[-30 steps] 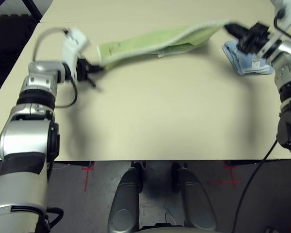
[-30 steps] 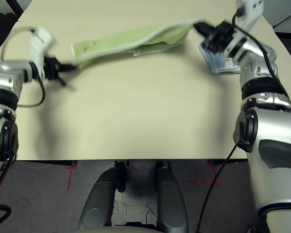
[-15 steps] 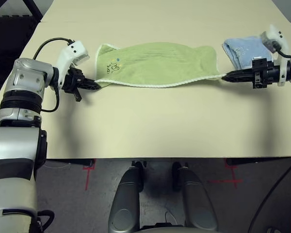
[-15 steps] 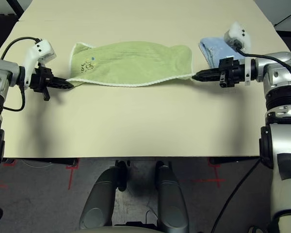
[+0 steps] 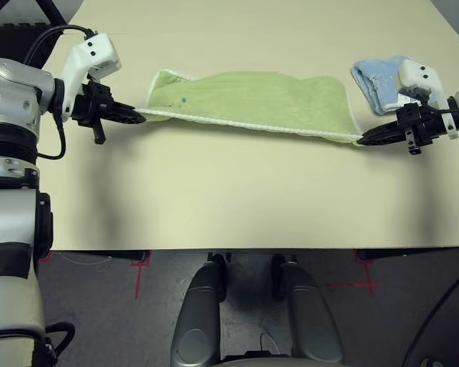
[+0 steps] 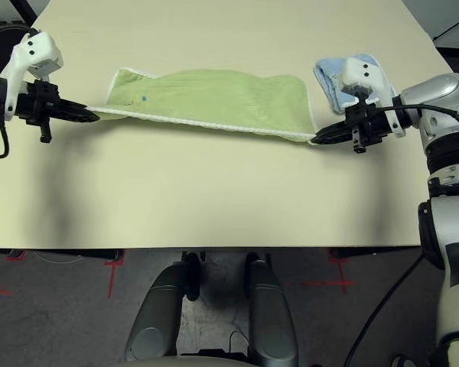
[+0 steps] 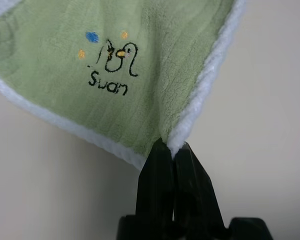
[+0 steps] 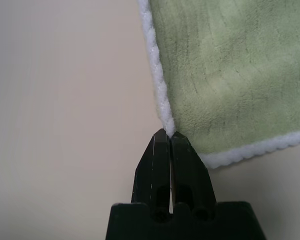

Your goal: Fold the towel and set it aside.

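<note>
A light green terry towel with white scalloped edging (image 5: 252, 103) is stretched out lengthwise across the far half of a plain beige table (image 5: 237, 191), running from near the table's left edge toward its right edge. Its near long edge is pulled taut between the robot's two grippers.

The left gripper (image 5: 138, 118), two slim black fingers on a silver arm, is clenched on the towel's near left corner. In the left wrist view the fingers (image 7: 157, 175) are pressed together, pinching the white edging right at the corner tip. Just beyond the pinch, the towel shows a small dark embroidered doodle with the word "Suan" (image 7: 110, 65) and blue and yellow dots beside it.

The right gripper (image 5: 365, 140) is clenched on the towel's near right corner. The right wrist view shows its black fingers (image 8: 162, 165) closed tight on the white trim where two edges meet.

A smaller light blue folded towel (image 5: 376, 80) lies on the table near the far right corner, just beyond the right gripper and apart from the green towel's right end.
</note>
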Controlling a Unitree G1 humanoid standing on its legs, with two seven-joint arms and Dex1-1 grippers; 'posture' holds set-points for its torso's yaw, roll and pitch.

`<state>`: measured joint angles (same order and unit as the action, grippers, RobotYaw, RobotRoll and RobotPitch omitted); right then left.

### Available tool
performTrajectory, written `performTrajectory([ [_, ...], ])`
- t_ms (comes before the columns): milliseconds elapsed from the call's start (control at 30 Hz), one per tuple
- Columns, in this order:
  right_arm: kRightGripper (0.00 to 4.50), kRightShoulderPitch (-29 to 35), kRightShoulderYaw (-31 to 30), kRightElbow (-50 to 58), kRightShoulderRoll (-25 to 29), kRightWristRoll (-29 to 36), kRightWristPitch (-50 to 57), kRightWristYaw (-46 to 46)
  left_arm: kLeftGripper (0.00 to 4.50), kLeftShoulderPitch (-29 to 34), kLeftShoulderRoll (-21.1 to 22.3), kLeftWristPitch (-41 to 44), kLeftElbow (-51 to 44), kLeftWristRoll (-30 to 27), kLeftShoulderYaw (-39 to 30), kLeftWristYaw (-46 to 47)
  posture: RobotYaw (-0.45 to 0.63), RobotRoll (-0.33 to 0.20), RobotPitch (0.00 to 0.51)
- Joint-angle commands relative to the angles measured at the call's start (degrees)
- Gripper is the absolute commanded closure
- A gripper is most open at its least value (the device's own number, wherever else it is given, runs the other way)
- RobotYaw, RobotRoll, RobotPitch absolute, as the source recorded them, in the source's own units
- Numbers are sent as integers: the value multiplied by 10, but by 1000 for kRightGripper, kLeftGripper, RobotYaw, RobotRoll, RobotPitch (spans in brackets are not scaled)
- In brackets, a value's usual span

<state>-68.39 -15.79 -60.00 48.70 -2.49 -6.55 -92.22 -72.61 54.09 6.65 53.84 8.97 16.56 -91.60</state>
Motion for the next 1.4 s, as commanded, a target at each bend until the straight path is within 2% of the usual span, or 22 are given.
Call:
performTrajectory([
  [33, 4500, -8, -27, -6, 18, 3, -17, -3, 4475, 13, 43, -8, -27, -28, 62, -9, 52, 0, 271],
  [233, 4500, -6, -88, 17, 45, 21, -20, -3, 4475, 27, 70, 9, -67, -94, 117, -9, 42, 0, 267],
  [367, 4500, 3, -105, 10, 61, 9, -50, -3, 4475, 57, 104, 80, -148, -185, 157, -9, 42, 0, 267],
  [433, 4500, 4, -111, 2, 67, 8, -63, -3, 4475, 68, 121, 98, -180, -208, 173, -9, 35, 0, 268],
  [767, 4500, -5, -160, -9, 91, 48, -87, -3, 4475, 77, 161, 44, -181, -192, 218, -9, 32, 0, 270],
  [867, 4500, -7, -170, -7, 97, 57, -87, -3, 4475, 82, 171, 42, -195, -208, 233, -9, 31, 0, 269],
  [1000, 4500, -7, -186, 9, 107, 76, -84, -3, 4475, 94, 200, 70, -249, -255, 255, -9, 31, 0, 271],
  [1167, 4500, 2, -230, 64, 140, 132, -61, -3, 4475, 97, 220, 73, -275, -273, 268, -9, 34, 0, 270],
  [1267, 4500, 4, -255, 100, 161, 166, -39, -3, 4475, 89, 211, 57, -249, -256, 264, -9, 32, 0, 269],
  [1400, 4500, 9, -282, 160, 187, 221, 5, -3, 4475, 71, 173, 21, -182, -215, 245, -9, 31, 0, 268],
])
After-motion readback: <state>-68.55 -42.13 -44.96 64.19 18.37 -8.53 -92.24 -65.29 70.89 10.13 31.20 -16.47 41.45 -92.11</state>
